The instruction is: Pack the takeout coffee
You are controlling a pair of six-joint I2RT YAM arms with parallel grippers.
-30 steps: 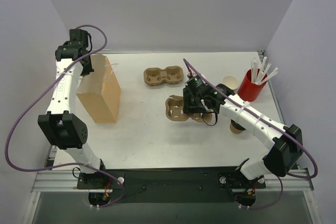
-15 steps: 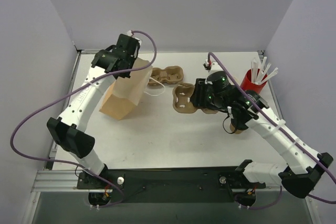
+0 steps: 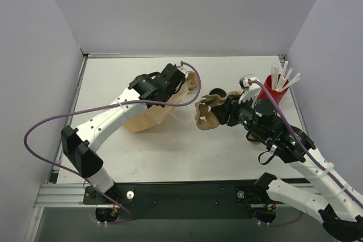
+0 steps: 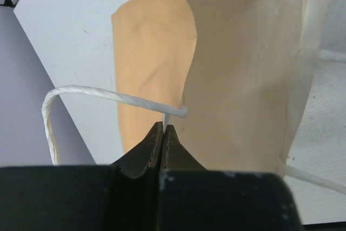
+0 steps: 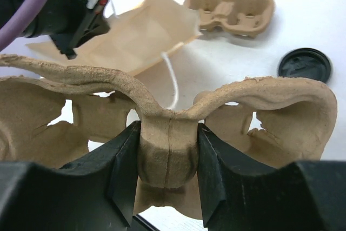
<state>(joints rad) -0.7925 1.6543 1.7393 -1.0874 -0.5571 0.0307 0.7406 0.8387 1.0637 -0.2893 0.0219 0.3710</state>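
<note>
Well, with our left fingers (image 4: 154,143) pinched shut on the paper bag's (image 4: 243,68) rim, our right fingers (image 5: 127,169) clamping the pulp carrier's (image 5: 167,152) ridge, and the takeout coffee probably hidden under the right arm, the tilted bag may collapse and block loading.

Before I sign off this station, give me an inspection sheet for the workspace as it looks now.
Surface: white table, no spill seen.
Job's things: paper bag tipped over; lidded coffee not made out.
Clutter: second carrier; black lid; red cup of sticks.
Fingers: left fingers shut on paper bag's rim; right fingers clamp pulp carrier.
Cables: purple cable loops off each arm.
Surroundings: plain walls, nothing else seen.
</note>
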